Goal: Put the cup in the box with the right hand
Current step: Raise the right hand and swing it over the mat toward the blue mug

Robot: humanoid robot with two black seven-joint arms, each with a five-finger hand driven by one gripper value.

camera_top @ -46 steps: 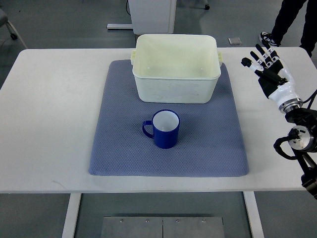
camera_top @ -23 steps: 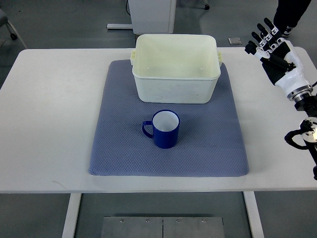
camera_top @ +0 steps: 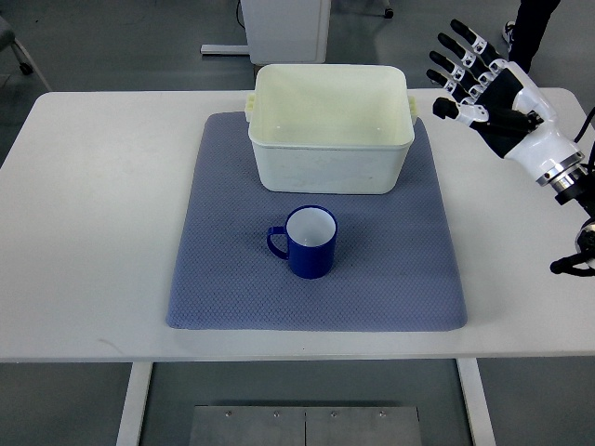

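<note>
A blue cup (camera_top: 310, 241) with a white inside stands upright on the blue-grey mat (camera_top: 316, 279), its handle pointing left. A cream plastic box (camera_top: 330, 125) stands empty just behind it at the mat's far edge. My right hand (camera_top: 474, 79) is raised over the table's far right, just right of the box, with its fingers (camera_top: 462, 44) spread and holding nothing. It is well apart from the cup. The left arm is out of view.
The white table (camera_top: 93, 232) carries the mat. A person's dark trouser leg and shoe (camera_top: 530, 23) stand on the floor behind the far right corner. A white cabinet base (camera_top: 284, 28) stands behind the table.
My right hand has risen and swung left towards the box, from the table's far right edge. Its fingers stay spread. The cup and box have not moved.
</note>
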